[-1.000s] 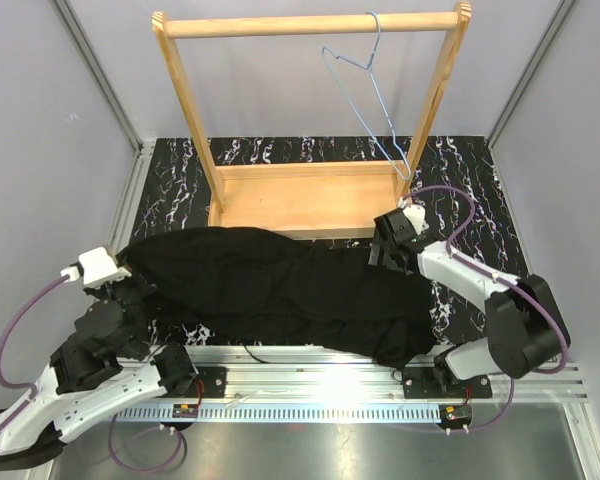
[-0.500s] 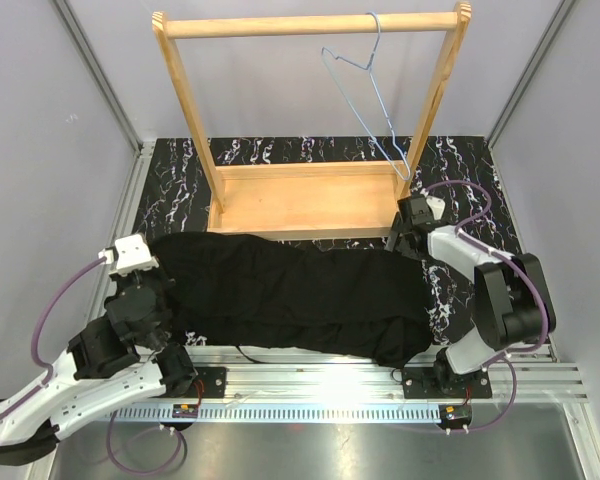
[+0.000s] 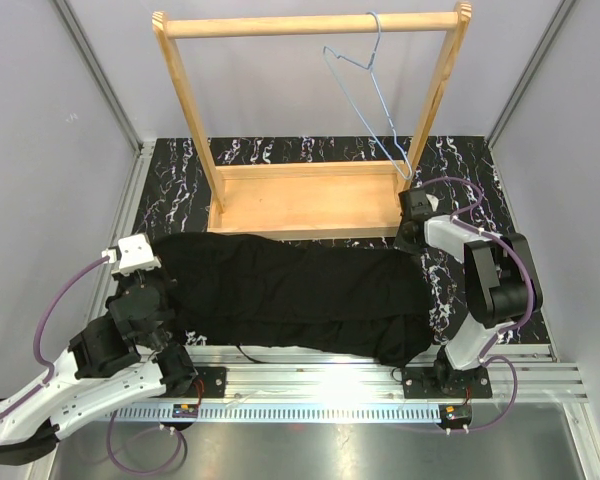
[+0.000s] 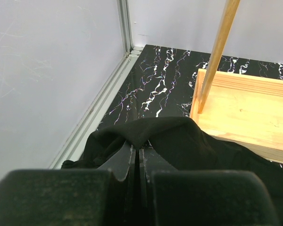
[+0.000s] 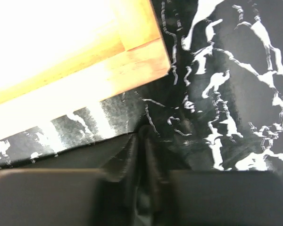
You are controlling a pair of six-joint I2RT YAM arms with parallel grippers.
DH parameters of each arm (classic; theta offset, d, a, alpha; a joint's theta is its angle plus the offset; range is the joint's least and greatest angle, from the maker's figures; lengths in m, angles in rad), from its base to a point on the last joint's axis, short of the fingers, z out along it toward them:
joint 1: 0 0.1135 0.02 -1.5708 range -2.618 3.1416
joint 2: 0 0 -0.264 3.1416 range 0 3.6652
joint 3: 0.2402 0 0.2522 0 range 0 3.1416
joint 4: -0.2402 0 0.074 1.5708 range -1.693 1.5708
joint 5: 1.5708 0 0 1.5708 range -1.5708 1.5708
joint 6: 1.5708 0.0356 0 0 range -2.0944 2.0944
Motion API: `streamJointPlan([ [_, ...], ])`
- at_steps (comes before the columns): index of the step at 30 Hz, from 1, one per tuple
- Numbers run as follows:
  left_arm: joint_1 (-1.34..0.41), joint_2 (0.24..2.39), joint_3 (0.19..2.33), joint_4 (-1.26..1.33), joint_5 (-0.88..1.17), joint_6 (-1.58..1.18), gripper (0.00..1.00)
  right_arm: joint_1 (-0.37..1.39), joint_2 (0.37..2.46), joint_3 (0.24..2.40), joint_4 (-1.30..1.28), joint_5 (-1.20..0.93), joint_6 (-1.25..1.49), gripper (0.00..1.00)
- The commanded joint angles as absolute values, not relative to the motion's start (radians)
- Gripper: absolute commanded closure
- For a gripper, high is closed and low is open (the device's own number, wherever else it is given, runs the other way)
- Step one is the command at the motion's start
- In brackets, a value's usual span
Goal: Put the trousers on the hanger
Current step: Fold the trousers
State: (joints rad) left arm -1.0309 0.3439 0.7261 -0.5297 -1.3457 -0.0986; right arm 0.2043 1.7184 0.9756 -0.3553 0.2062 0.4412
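Observation:
The black trousers [image 3: 290, 290] lie spread across the marbled mat in front of the wooden rack. My left gripper [image 3: 152, 278] is at their left end, shut on a raised fold of the trousers [image 4: 179, 136], which peaks at the closed tips of the left gripper [image 4: 140, 147]. My right gripper [image 3: 412, 232] is at the trousers' far right corner. In the blurred right wrist view the right gripper [image 5: 142, 134] has its jaws almost together at the fabric edge [image 5: 61, 157], with a dark lump at the tips. The light-blue wire hanger [image 3: 384, 115] hangs from the rack's top bar, apart from both grippers.
The wooden rack stands behind the trousers, its base tray [image 3: 305, 200] close to the right gripper and its post [image 4: 217, 52] ahead of the left. Grey walls close in both sides. A metal rail [image 3: 310, 375] runs along the near edge, where the trousers overhang slightly.
The left gripper moved the trousers' left end slightly inward, and the cloth lies much as before. The right gripper moved to the far right corner and closed from wide open.

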Motion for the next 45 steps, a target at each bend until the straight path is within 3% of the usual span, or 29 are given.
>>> streamJointPlan([
  [1, -1.028, 0.339, 0.753, -0.502, -1.341, -0.103, 1.0, 0.195, 1.72, 0.959, -0.36, 0.143, 0.456, 0.97],
  [6, -1.029, 0.328, 0.756, -0.494, -1.408, -0.089, 1.0, 0.192, 1.608, 0.982, -0.44, 0.179, 0.465, 1.0],
  [20, -1.029, 0.333, 0.787, -0.448, -1.499, -0.026, 1.0, 0.112, 1.102, 1.267, -0.879, 0.63, 0.347, 0.99],
  [28, -1.029, 0.365, 0.792, -0.37, -1.5, 0.038, 1.0, 0.072, 1.089, 1.299, -0.835, 0.68, 0.262, 0.96],
  [31, -1.025, 0.373, 0.75, -0.17, -1.462, 0.179, 1.0, 0.026, 1.135, 1.298, -0.787, 0.641, 0.242, 0.96],
  [37, -0.921, 0.463, 0.77, -0.202, -1.197, 0.172, 1.0, -0.047, 1.251, 1.331, -0.706, 0.555, 0.219, 1.0],
  [43, -0.58, 0.643, 0.873, -0.402, -0.717, 0.0, 1.0, -0.077, 1.331, 1.371, -0.68, 0.526, 0.206, 1.0],
  [45, -0.508, 0.708, 0.896, -0.414, -0.654, -0.061, 1.0, -0.089, 1.342, 1.365, -0.666, 0.514, 0.201, 1.0],
])
